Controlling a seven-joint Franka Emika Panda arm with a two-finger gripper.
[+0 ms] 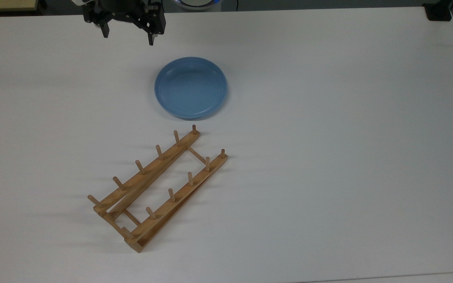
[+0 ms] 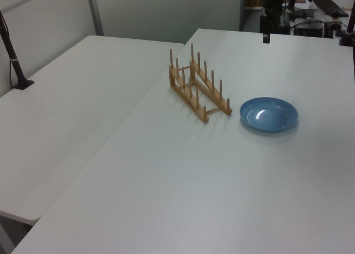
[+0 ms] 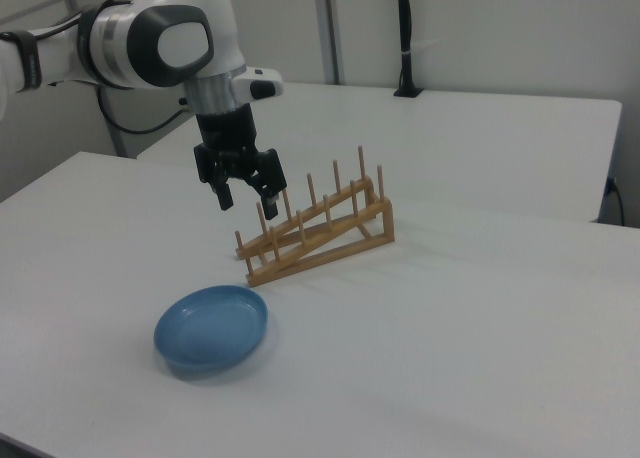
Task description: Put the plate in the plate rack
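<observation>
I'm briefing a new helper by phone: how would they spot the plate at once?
Look at the big white table. Near its middle stands a wooden plate rack with upright pegs; just beyond one end of it lies the plate, flat and apart from the rack. It is the one round, glossy light-blue thing there.

Top view: arm body cut off at upper edge — gripper (image 1: pixel 128 34) alone pokes in. Left view: gripper (image 2: pixel 266 36) tiny at upper right — finger state unreadable there.
</observation>
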